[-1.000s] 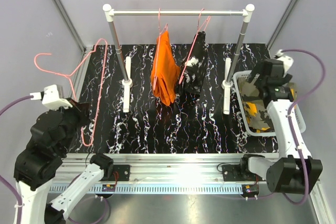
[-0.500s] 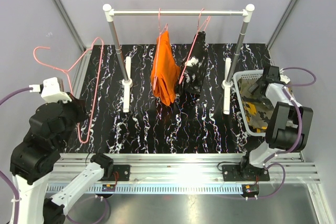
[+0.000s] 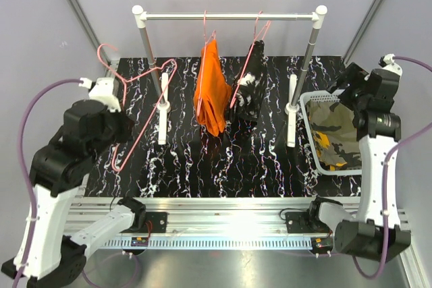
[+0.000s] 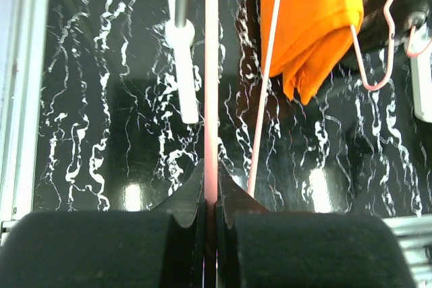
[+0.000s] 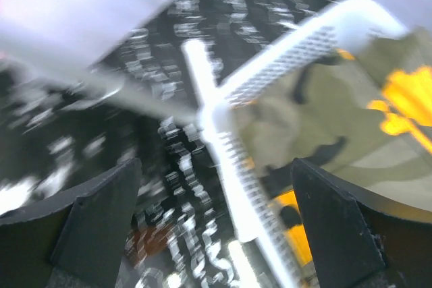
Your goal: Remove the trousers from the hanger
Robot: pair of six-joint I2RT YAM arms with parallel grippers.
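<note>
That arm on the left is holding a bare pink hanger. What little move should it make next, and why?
Probably lift the empty pink hanger toward the rail to park it: the left gripper is shut on it, the camouflage trousers already lie in the basket, and the orange trousers and black trousers hang waiting.

- The bench (image 3: 202,160): glossy black, streaked with white marble veins.
- The orange trousers (image 3: 210,89): plain bright orange.
- The black trousers (image 3: 251,92): black with white markings.
- The camouflage trousers (image 3: 337,143): olive-brown with orange patches.
- The basket (image 3: 309,133): white.
- The left hanger (image 4: 211,85): pale pink wire.
- The rail (image 3: 229,15): silver, with white end caps.
</note>
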